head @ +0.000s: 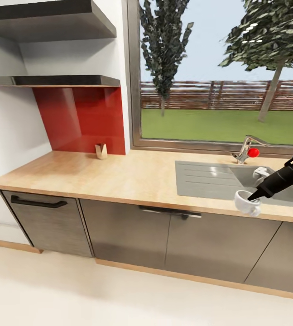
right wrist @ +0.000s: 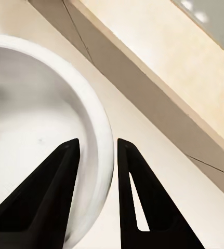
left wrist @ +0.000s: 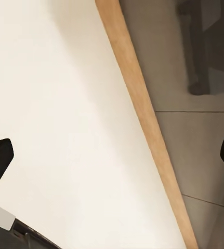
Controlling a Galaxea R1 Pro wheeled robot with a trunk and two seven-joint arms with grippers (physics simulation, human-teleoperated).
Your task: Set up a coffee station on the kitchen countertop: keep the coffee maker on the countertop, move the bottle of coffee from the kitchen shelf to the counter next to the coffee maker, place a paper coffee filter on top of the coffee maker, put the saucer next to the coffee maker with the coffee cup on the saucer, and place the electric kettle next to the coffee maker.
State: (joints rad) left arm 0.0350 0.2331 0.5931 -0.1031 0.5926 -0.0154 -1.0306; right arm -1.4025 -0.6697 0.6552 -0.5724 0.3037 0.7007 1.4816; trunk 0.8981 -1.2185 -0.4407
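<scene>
I am carrying the coffee cup (head: pixel 247 202) toward the kitchen countertop (head: pixel 119 174), and I judge this the transport part of setting the cup on its saucer; neither saucer nor coffee maker shows here, so I must find them before I lower anything. To do it well I should keep the cup level, lift it clear of the counter's front edge before swinging inward, and avoid the sink (head: pixel 218 179), which lies at about twelve o'clock from the cup. I should also move slowly, since a grip on one thin wall lets a cup pivot.

The countertop runs long and pale across the head view, above dark grey cabinet fronts (head: pixel 173 240). The kitchen shelf (head: pixel 51 80) hangs at roughly ten o'clock in that view, above a red backsplash (head: pixel 80 117). A small tan object (head: pixel 101 151) stands on the counter at the backsplash's foot; I cannot tell what it is.

My right gripper (right wrist: pixel 97 148) is clenched on the cup's rim, one finger inside the bowl and one outside, the white wall pinched between them. The cup hangs just off the counter's front edge, over the cabinets.

My left gripper (left wrist: pixel 112 153) is spread wide and holds nothing, pointing at the pale floor (left wrist: pixel 54 104) beside the wooden plinth (left wrist: pixel 143 114).
</scene>
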